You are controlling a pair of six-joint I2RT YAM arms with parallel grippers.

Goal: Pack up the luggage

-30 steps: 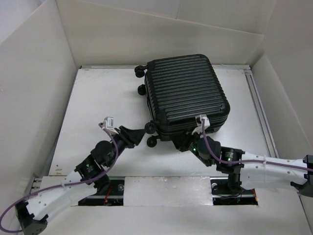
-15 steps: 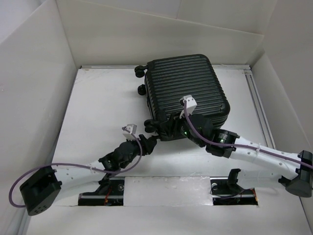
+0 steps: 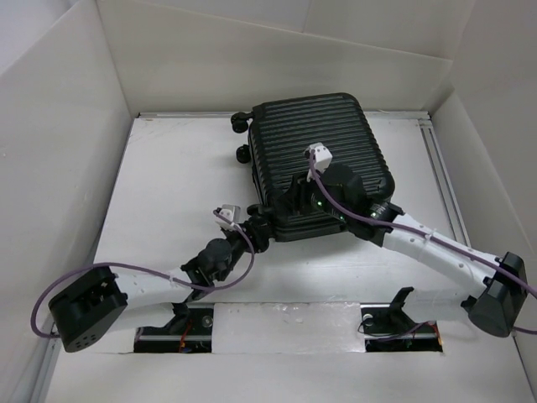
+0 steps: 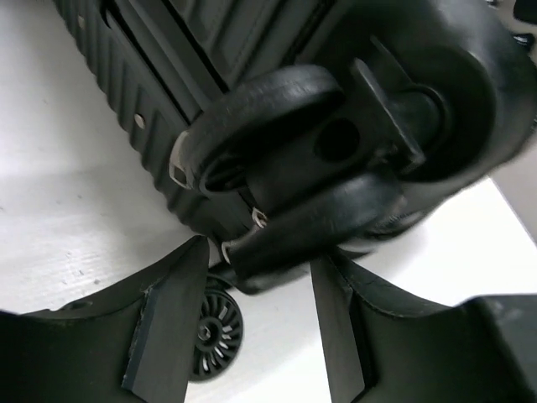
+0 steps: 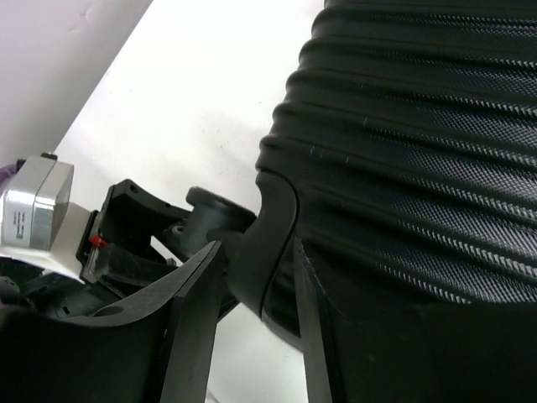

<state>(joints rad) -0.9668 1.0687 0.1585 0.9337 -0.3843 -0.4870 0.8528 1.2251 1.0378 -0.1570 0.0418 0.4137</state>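
Observation:
The luggage point(image 3: 336, 143) is a black ribbed hard-shell suitcase, closed and lying flat at the back middle of the table. My left gripper point(image 3: 258, 233) is open at its near-left corner. In the left wrist view the gripper point(image 4: 260, 256) has its jaws on either side of a black wheel point(image 4: 277, 126), and a second wheel point(image 4: 205, 336) lies on the table below. My right gripper point(image 3: 289, 195) is over the same corner from above. In the right wrist view it point(image 5: 254, 248) is open, with its jaws close on either side of the shell's corner rim point(image 5: 268, 227).
White walls point(image 3: 67, 151) box in the table on the left, back and right. Two more wheels point(image 3: 242, 138) stick out at the suitcase's far-left side. A metal rail point(image 3: 449, 201) runs along the right. The left wrist camera point(image 5: 33, 210) shows beside my right fingers.
Both arms have reached forward to the suitcase's near-left corner. The left gripper came in around the wheel; the right gripper moved back from the front edge to the corner.

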